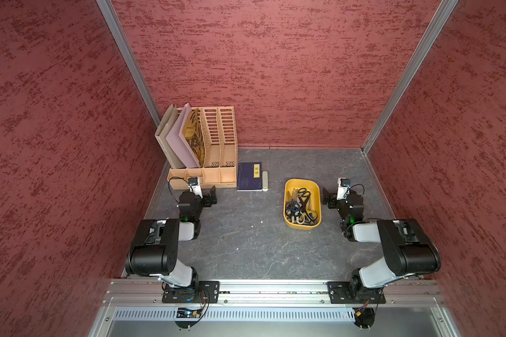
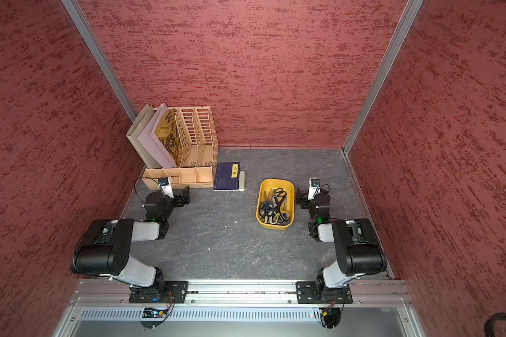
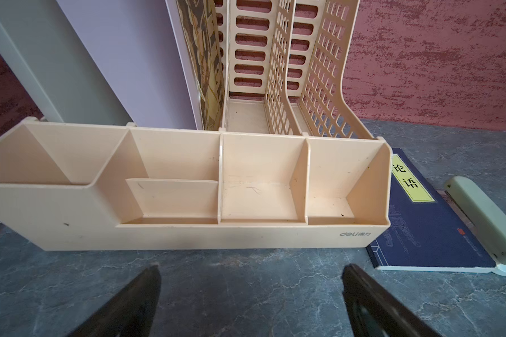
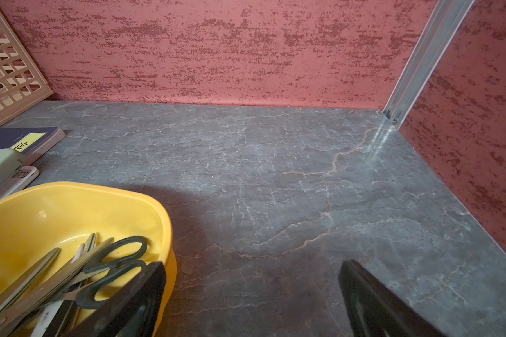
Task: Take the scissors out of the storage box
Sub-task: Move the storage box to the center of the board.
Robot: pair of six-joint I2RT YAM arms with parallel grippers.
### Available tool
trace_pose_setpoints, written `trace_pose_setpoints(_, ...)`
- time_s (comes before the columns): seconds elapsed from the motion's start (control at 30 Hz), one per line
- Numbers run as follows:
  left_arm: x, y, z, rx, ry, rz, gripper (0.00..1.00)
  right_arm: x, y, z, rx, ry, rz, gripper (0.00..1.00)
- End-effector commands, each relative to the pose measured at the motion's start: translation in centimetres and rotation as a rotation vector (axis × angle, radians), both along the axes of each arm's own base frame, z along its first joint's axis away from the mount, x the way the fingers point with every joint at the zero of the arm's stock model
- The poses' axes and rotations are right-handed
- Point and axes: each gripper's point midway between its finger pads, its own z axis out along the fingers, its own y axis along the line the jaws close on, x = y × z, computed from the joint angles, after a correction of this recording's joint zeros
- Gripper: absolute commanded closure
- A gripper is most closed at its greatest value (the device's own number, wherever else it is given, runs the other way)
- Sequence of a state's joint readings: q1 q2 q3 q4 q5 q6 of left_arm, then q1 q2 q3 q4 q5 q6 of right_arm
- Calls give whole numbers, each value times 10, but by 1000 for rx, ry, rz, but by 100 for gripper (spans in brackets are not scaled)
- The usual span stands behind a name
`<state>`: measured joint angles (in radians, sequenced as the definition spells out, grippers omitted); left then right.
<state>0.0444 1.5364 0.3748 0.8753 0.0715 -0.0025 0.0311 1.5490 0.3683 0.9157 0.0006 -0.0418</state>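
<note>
Seen from above in both top views: a shallow mustard-yellow storage box (image 1: pixel 302 181) (image 2: pixel 276 181) on the right half of a dark grey, marble-veined surface (image 1: pixel 246 251), long axis running from the front rail toward the back wall.

Heaped inside, all within the walls: the scissors (image 1: pixel 301 207) (image 2: pixel 275 207), a tangle of metal blades and mostly dark handles, lying largely along the length of the box. Finger loops of several pairs bunched at the near end, blades aimed at the back wall. 1 black-handled pair (image 4: pixel 111 262) turned the opposite way, loops toward the back wall, blades toward the near end, beside long bare blades in the right wrist view. Exact count impossible to tell in the tangle.

Right hand (image 1: pixel 327 198) (image 4: pixel 251 264) just beside the right wall of the box, spread wide and empty; contact with the box unclear.

Left hand (image 1: pixel 211 196) (image 3: pixel 251 268) well apart from the box, across the surface, likewise spread wide and empty, facing a beige file organizer (image 1: pixel 216 176).

Between organizer and box: a dark blue book (image 1: pixel 247 179), with a pale stapler (image 1: pixel 265 181) along its right edge.
</note>
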Motion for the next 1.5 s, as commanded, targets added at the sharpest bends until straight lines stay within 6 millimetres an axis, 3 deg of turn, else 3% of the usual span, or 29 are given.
trace_pose_setpoints(0.0,3,0,7,7,-21,-5,0,4,2,8,10,-24,15,2)
trace_pose_setpoints(0.37,3,0,6,10,-19,-2,0,4,5,11,38,-23,63,1)
trace_pose_setpoints(0.53,3,8,14,13,-18,60,0,-6,-9,42,31,-52,-31,3)
trace_pose_setpoints(0.7,-1,6,45,39,3,84,0,-9,-9,58,217,190,-115,13)
trace_pose_setpoints(0.83,-12,0,68,-109,96,116,1,-22,12,49,395,487,-137,23)
trace_pose_setpoints(0.93,-24,-18,75,-266,258,126,0,-39,43,36,512,713,-91,26)
trace_pose_setpoints(1.0,-35,-42,74,-349,369,104,0,-53,64,32,521,834,-29,28)
trace_pose_setpoints(1.1,-49,-82,69,-401,454,50,0,-63,69,25,459,918,-30,29)
trace_pose_setpoints(1.2,-59,-114,65,-383,499,0,0,-65,74,16,456,964,-11,35)
trace_pose_setpoints(1.33,-67,-133,53,-468,569,-1,0,-69,85,-6,439,1032,21,40)
trace_pose_setpoints(1.47,-80,-140,40,-540,629,6,0,-63,79,-26,396,1058,-21,53)
